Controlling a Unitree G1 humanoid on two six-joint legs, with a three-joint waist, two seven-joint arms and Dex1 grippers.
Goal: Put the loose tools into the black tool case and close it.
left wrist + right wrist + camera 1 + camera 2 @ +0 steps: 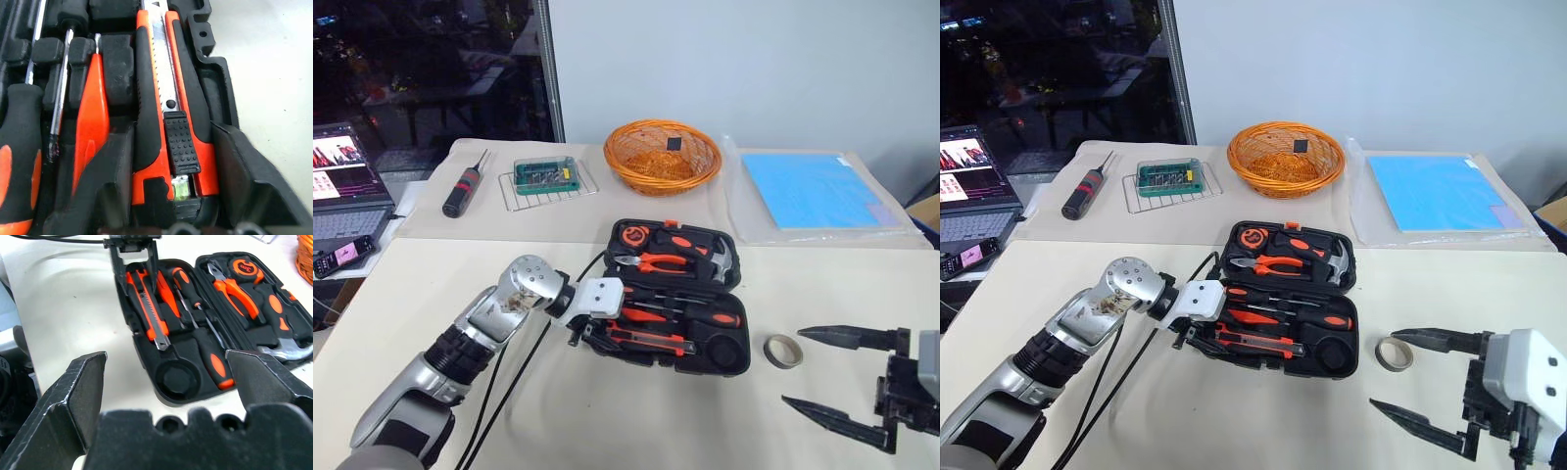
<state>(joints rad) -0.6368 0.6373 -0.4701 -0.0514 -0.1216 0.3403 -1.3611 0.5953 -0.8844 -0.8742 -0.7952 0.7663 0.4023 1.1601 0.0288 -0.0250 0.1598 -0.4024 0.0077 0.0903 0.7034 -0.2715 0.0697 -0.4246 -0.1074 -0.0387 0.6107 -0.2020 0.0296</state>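
The black tool case lies open on the table, lid tipped back. In its near half, the orange-and-black utility knife sits in its moulded slot beside orange-and-black screwdrivers. My left gripper is at the case's left end, pointing down along the knife. Its fingers stand open on either side of the knife's butt. My right gripper hovers wide open and empty over the table, right of the case.
Pliers, a hammer and a tape measure fill the lid half. A tape roll lies just right of the case. Behind are an orange basket, a red-banded black screwdriver, a green box, a blue pad, and a laptop at left.
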